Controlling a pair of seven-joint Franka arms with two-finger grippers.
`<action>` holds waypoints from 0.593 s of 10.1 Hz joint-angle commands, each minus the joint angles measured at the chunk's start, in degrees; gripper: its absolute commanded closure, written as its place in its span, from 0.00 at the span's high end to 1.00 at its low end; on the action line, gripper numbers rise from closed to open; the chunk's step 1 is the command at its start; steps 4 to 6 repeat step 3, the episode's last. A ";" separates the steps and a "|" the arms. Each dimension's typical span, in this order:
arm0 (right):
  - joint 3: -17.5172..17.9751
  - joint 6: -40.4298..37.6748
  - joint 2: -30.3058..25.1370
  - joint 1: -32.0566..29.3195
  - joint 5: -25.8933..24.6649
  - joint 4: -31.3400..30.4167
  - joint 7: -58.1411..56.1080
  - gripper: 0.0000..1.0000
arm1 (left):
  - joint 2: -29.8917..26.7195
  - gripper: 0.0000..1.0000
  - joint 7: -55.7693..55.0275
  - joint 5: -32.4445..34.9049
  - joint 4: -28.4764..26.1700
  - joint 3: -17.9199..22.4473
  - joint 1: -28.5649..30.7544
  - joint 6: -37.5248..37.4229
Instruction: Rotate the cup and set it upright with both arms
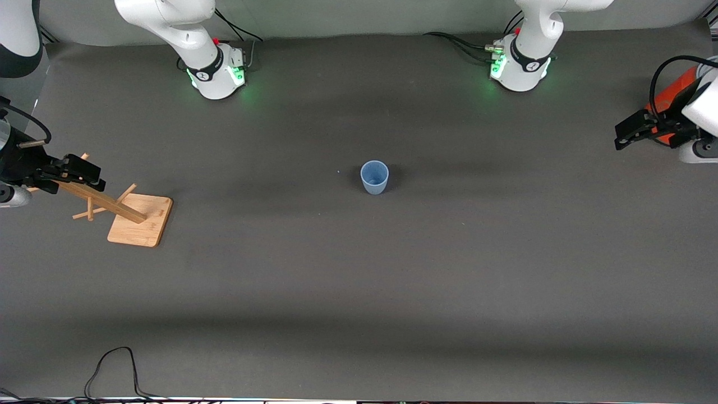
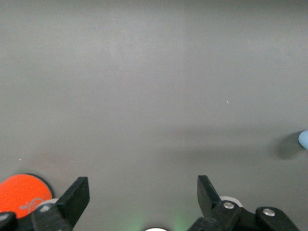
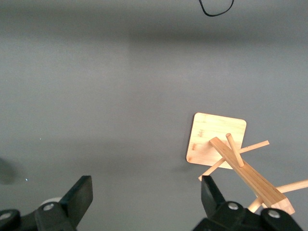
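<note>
The small pale-blue cup [image 1: 374, 177] is on the dark mat midway between the two arms' ends of the table. Its wide round rim faces up and its narrower base is down on the mat; it looks upright. A sliver of the cup [image 2: 304, 139] shows at the edge of the left wrist view. My left gripper [image 1: 619, 139] hangs open and empty at the left arm's end, well away from the cup. In its own view the left gripper [image 2: 143, 192] has only bare mat between the fingers. My right gripper [image 1: 92, 173] is open and empty over the wooden rack; the right gripper [image 3: 147, 192] likewise frames only mat.
A wooden peg rack [image 1: 140, 220] on a square base stands at the right arm's end, also seen as the rack [image 3: 216, 139] in the right wrist view. An orange can [image 1: 673, 95] sits under the left gripper. A black cable [image 1: 112, 370] loops along the mat's near edge.
</note>
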 commanded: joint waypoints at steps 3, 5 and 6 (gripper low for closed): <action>-0.16 0.80 0.04 0.80 -0.61 -0.16 -1.00 1.00 | 1.40 1.00 0.88 0.89 -0.45 0.15 -0.46 2.47; -0.16 0.80 0.04 0.80 -0.61 -0.16 -1.00 1.00 | 1.40 1.00 0.88 0.89 -0.45 0.15 -0.46 2.47; -0.16 0.80 0.04 0.80 -0.61 -0.16 -1.00 1.00 | 1.40 1.00 0.88 0.89 -0.45 0.15 -0.46 2.47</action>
